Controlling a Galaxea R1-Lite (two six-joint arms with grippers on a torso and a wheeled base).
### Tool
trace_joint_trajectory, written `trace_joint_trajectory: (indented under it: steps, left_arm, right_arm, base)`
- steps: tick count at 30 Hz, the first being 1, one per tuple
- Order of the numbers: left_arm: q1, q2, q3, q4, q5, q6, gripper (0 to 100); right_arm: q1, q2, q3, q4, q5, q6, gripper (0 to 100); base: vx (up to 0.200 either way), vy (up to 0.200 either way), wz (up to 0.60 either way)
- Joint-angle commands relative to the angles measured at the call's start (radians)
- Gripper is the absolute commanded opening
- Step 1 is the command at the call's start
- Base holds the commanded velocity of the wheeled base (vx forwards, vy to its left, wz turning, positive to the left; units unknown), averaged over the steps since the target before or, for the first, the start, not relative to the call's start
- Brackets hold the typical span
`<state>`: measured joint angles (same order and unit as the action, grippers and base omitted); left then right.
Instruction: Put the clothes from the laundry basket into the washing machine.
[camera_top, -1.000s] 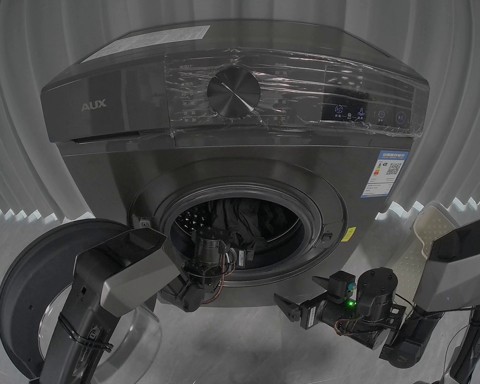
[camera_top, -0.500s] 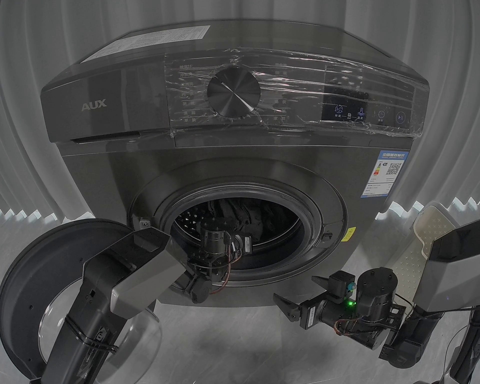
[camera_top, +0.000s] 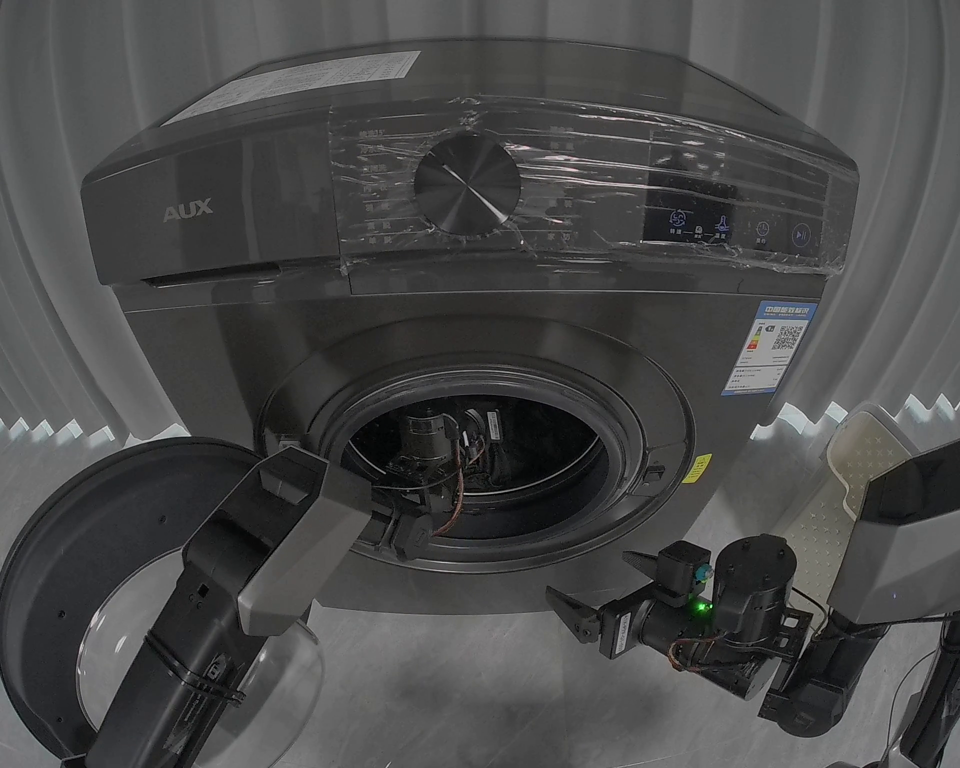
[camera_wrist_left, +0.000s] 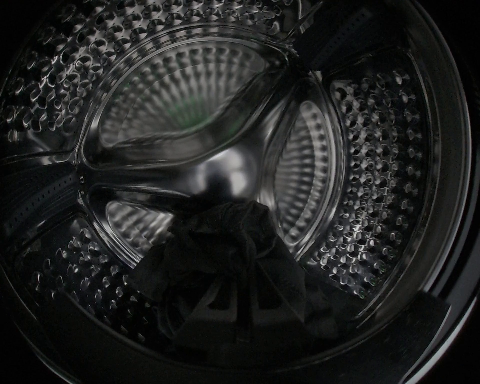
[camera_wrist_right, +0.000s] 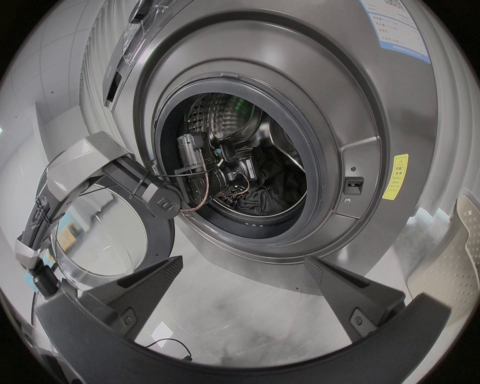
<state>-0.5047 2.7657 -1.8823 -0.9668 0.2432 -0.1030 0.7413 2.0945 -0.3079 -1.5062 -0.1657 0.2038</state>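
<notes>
- Pale pleated curtains hung behind the grey front-loading washing machine. In the head view, the left arm had pushed its wrist deeper through the open porthole, so delivery looked nearly done.
- In the left wrist view, the left gripper sat inside the perforated steel drum. Its fingers were drawn close on the dark crumpled garment, which bunched at their tips and draped over them.
- In the right wrist view, the right gripper stood spread wide and empty, outside the porthole.
</notes>
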Motion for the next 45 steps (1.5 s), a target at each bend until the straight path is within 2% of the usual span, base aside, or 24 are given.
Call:
trace_joint_trajectory:
  steps: [1,13,14,21,27,31,33,39,45]
  left_arm:
    - [0.009,0.029,-0.050,0.011,0.004,0.000,0]
    - [0.009,0.031,-0.061,0.036,0.004,0.000,0]
    - [0.009,0.031,-0.058,0.036,0.004,0.000,100]
    - [0.009,0.023,-0.029,0.028,0.005,-0.001,100]
    - [-0.028,-0.121,0.278,-0.016,0.004,-0.003,100]
    - [-0.077,-0.216,0.516,-0.125,0.007,-0.003,100]
    - [-0.097,-0.265,0.618,-0.162,0.027,-0.003,100]
    - [-0.132,-0.330,0.761,-0.256,0.041,-0.001,100]
    - [-0.178,-0.442,0.967,-0.340,0.064,-0.007,100]
  right_arm:
    - [0.001,-0.002,0.000,0.000,0.000,0.000,100]
    - [-0.002,-0.001,-0.005,-0.002,0.000,0.000,100]
    - [-0.003,-0.001,-0.005,-0.002,0.000,0.000,100]
    - [-0.006,-0.002,-0.007,-0.003,0.002,0.000,100]
    - [-0.010,-0.007,-0.007,-0.003,0.002,-0.001,100]
    - [-0.011,-0.014,-0.005,-0.002,0.002,-0.001,100]
    - [-0.013,-0.014,-0.004,-0.002,0.002,-0.001,100]
    - [-0.016,-0.014,-0.004,-0.002,0.002,-0.001,100]
    - [-0.028,-0.013,0.010,0.000,0.002,-0.004,100]
  base:
    - [0.000,0.000,0.00]
    - [0.000,0.000,0.00]
    - [0.000,0.000,0.00]
    - [0.000,0.000,0.00]
    - [0.000,0.000,0.00]
    - [0.000,0.000,0.00]
    - [0.000,0.000,0.00]
    - [0.000,0.000,0.00]
    - [0.000,0.000,0.00]
